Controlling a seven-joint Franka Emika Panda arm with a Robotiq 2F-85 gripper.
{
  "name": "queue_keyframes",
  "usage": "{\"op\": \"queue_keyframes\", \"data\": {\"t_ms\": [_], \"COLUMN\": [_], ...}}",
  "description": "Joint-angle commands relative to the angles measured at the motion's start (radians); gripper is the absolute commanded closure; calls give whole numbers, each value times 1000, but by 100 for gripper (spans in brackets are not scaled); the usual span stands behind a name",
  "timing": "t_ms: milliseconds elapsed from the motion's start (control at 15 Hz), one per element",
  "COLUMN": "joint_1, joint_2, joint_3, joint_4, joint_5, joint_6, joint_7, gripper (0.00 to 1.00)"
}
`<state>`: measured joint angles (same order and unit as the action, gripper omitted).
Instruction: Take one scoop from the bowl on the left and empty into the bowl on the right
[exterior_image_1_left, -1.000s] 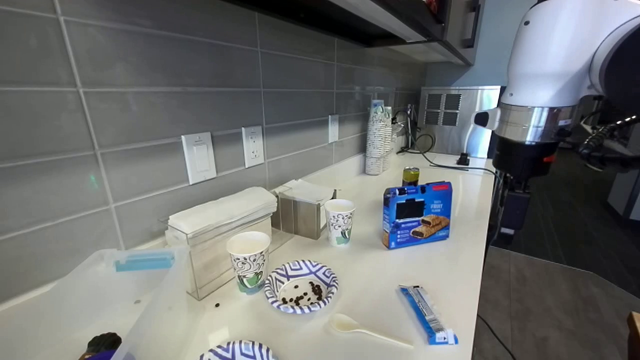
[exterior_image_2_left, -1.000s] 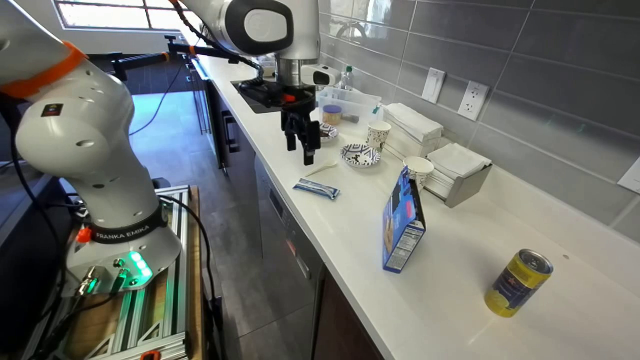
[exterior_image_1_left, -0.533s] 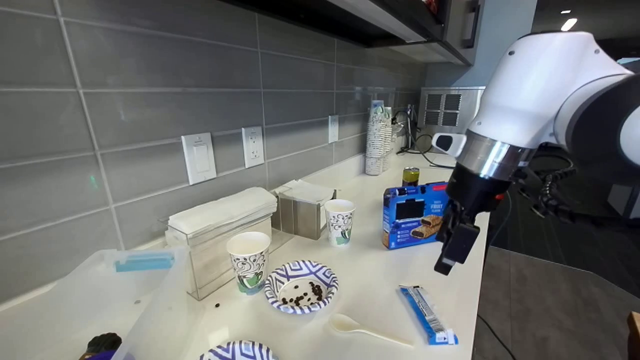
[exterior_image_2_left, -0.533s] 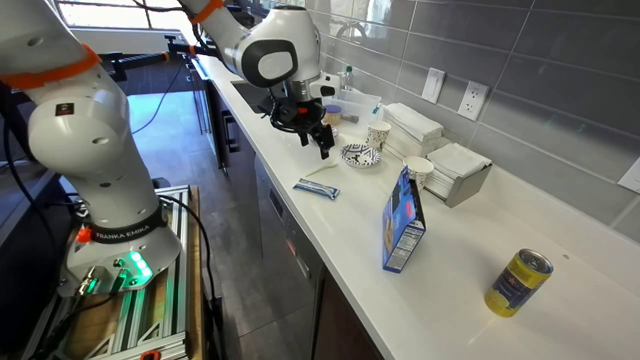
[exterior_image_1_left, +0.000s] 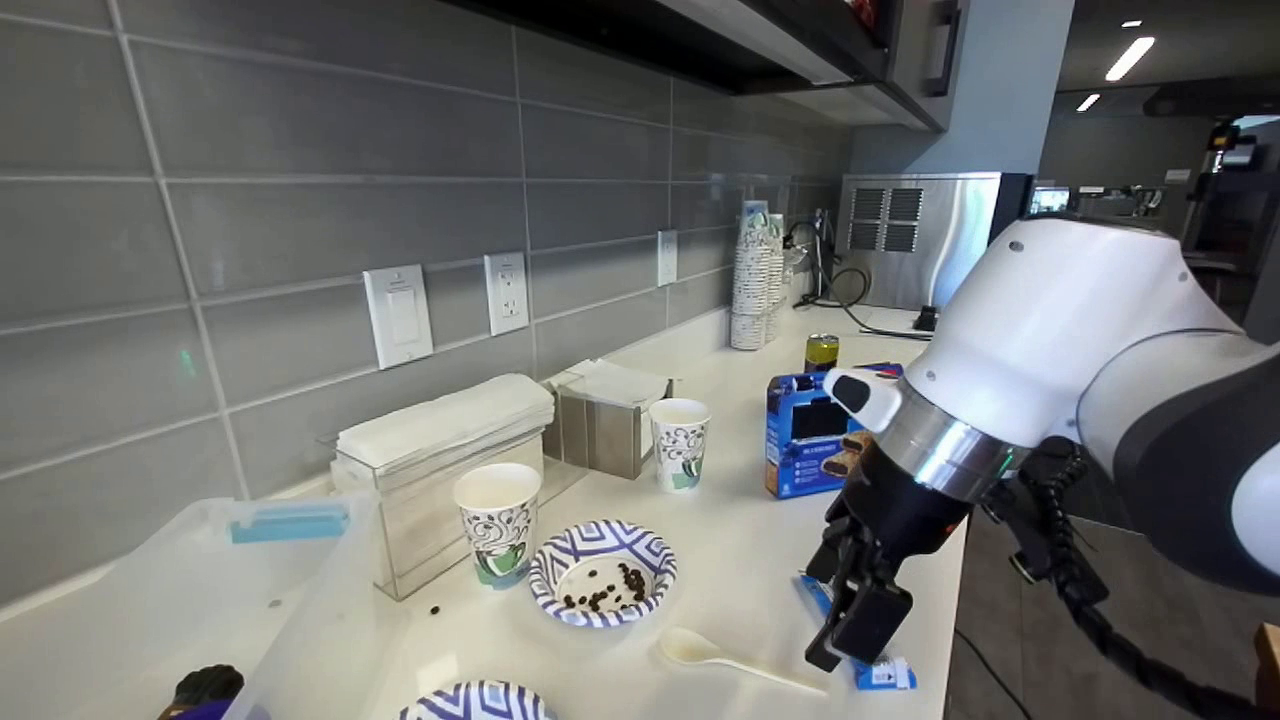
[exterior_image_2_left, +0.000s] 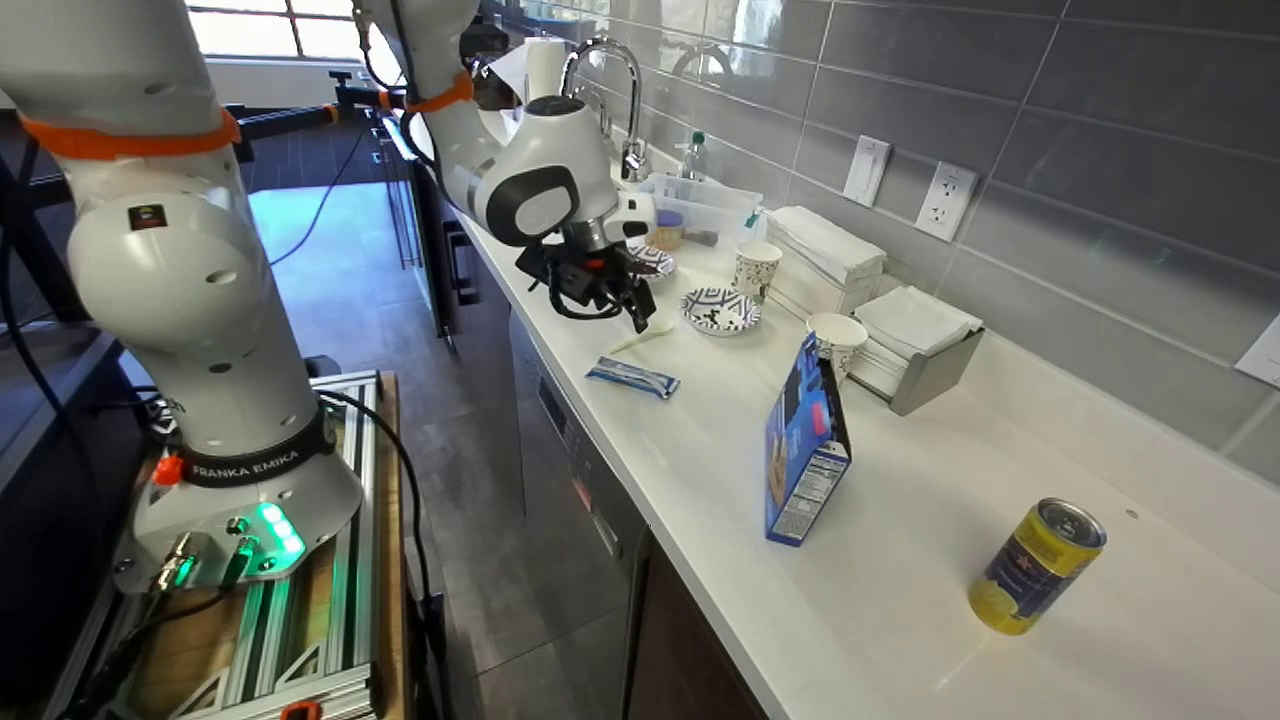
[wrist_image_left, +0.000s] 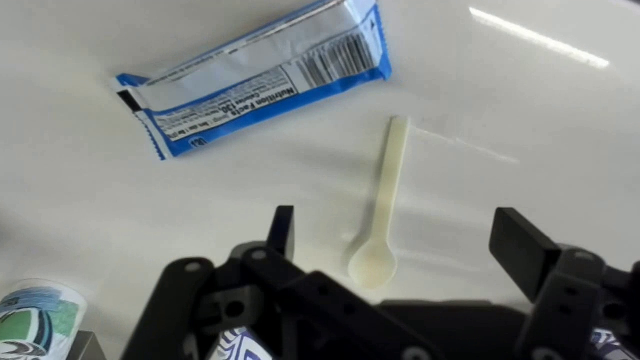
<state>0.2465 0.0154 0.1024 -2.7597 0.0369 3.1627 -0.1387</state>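
Spoon (exterior_image_1_left: 705, 653), in an exterior view: on counter (exterior_image_1_left: 735, 560) below my gripper (exterior_image_1_left: 825, 612); wrapped bar (exterior_image_1_left: 886, 673) partly behind it, bean bowl (exterior_image_1_left: 602, 540) near. In an exterior view: yellow can (exterior_image_2_left: 1035, 568) well apart. Wrist view: fingers (wrist_image_left: 522, 247) parted wide, spoon's long axis outward between them, handle pointing away.

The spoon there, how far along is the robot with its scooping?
Lining up looks done: the open gripper frames the spoon in the wrist view. In hand: probably reaching down for it; it still lies loose on the counter. To do: scoop from the left bowl, empty into the right bowl.
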Motion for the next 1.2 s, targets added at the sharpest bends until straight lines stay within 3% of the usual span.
{"op": "queue_keyframes", "data": {"t_ms": [0,67,133,267,600,933,1133], "joint_1": [-38,13,-6,-2,0,-40,-38], "joint_2": [107,130,82,115,123,179,227], "joint_3": [31,-30,8,-13,-18,50,58], "joint_4": [0,0,0,2,6,27,43], "joint_5": [-40,-11,-8,-8,-8,-39,-32], "joint_6": [163,225,143,199,204,303,365], "joint_7": [29,-15,2,-6,-7,97,117], "gripper": [0,0,0,0,0,0,0]}}
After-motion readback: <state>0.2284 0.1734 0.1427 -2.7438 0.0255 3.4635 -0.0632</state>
